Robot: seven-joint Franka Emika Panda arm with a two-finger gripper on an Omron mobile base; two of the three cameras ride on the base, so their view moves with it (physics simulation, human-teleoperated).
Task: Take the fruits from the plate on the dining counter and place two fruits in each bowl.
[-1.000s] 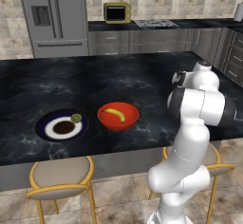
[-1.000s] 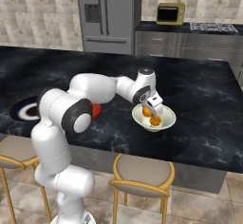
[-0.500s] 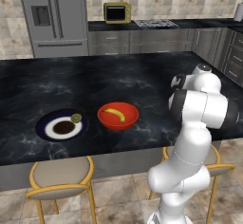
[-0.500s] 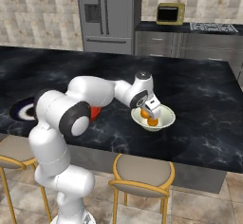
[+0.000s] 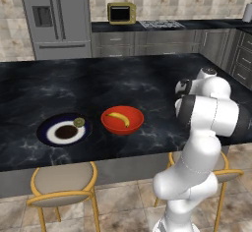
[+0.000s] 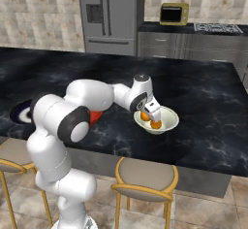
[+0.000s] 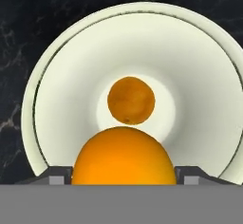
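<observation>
The gripper hovers over the cream bowl, fingers seemingly clasping the second orange above the first; next, release it.

Glossy black countertop with faint white veining; on it a plate with dark blue rim, white ring and dark brown centre, bearing an olive-green fruit. To its right, a glossy red bowl holds a yellow banana. The pale cream-white, faintly greenish bowl contains a mottled orange ball, with a brighter, smooth orange ball nearer.
</observation>
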